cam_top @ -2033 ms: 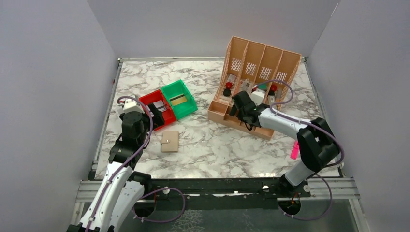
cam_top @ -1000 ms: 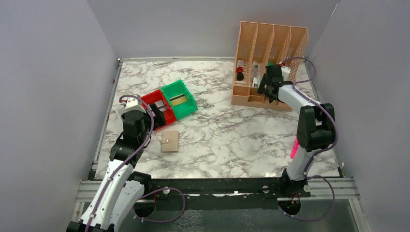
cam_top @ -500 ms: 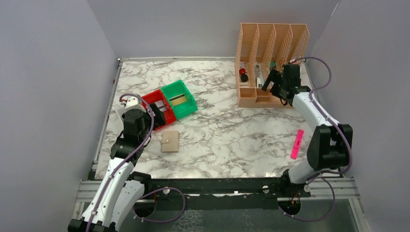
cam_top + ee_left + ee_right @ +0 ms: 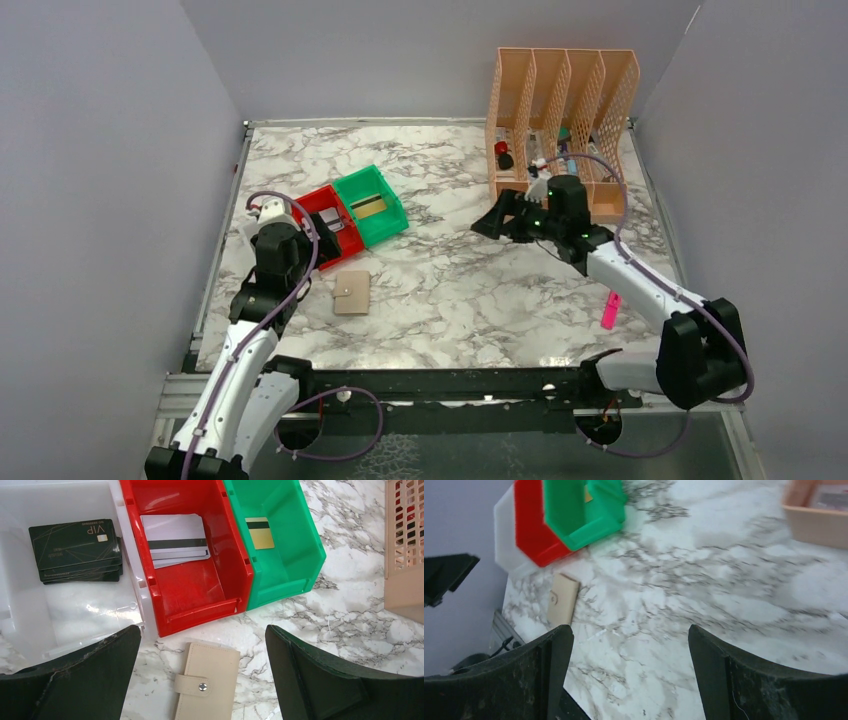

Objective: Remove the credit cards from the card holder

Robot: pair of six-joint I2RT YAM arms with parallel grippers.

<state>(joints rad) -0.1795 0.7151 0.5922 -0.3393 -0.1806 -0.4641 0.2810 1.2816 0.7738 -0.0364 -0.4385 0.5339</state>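
The holder (image 4: 206, 682) lies snapped shut on the tabletop (image 4: 350, 607), just beside the red tray (image 4: 197, 612) (its cards unseen, presumably inside). Left pincer (image 4: 201, 645) and right pincer (image 4: 630, 628) both gape empty; opening and extraction remain.

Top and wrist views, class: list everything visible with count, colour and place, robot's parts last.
white tray: one, table's left edge
black cards: small stack, in white tray
red bin: one, right of white tray
white striped cards: small stack, in red bin
green bin: one, right of red bin
gold card: one, in green bin
card holder: one, tan, snapped shut, before red bin
file organiser: one, peach, far right
marker: one, pink, right edge
left gripper: open, above card holder
right gripper: open, over mid-table
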